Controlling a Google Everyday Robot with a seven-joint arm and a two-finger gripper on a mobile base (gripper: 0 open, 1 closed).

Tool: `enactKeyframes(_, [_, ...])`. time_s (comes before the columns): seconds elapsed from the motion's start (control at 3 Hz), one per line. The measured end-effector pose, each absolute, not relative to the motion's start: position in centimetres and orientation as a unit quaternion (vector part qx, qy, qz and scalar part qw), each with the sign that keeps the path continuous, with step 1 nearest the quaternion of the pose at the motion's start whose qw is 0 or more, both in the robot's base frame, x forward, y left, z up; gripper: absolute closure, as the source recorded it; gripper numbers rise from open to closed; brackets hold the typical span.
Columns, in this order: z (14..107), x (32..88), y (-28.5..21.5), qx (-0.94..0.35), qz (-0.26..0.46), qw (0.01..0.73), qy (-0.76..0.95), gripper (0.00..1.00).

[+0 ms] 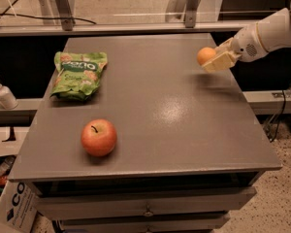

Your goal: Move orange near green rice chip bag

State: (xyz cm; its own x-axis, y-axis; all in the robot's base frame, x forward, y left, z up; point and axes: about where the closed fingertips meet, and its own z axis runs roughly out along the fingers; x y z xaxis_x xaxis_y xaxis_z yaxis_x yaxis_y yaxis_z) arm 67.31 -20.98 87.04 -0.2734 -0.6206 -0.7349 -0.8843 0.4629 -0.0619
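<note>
The orange is small, round and plain, held in my gripper above the right side of the grey table; a faint shadow lies on the table below it. My gripper reaches in from the right on a white arm and is shut on the orange. The green rice chip bag lies flat at the table's left side, far from the orange.
A larger red-orange apple with a dark stem sits near the table's front left. A white pump bottle stands on a ledge left of the table. Metal frame posts stand behind the table. Drawers are below the front edge.
</note>
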Motion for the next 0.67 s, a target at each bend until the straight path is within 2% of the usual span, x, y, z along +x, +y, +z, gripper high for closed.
enactKeyframes(0.67, [86.1,62.1,-9.8,-0.593,0.187,0.326,0.712,1.00])
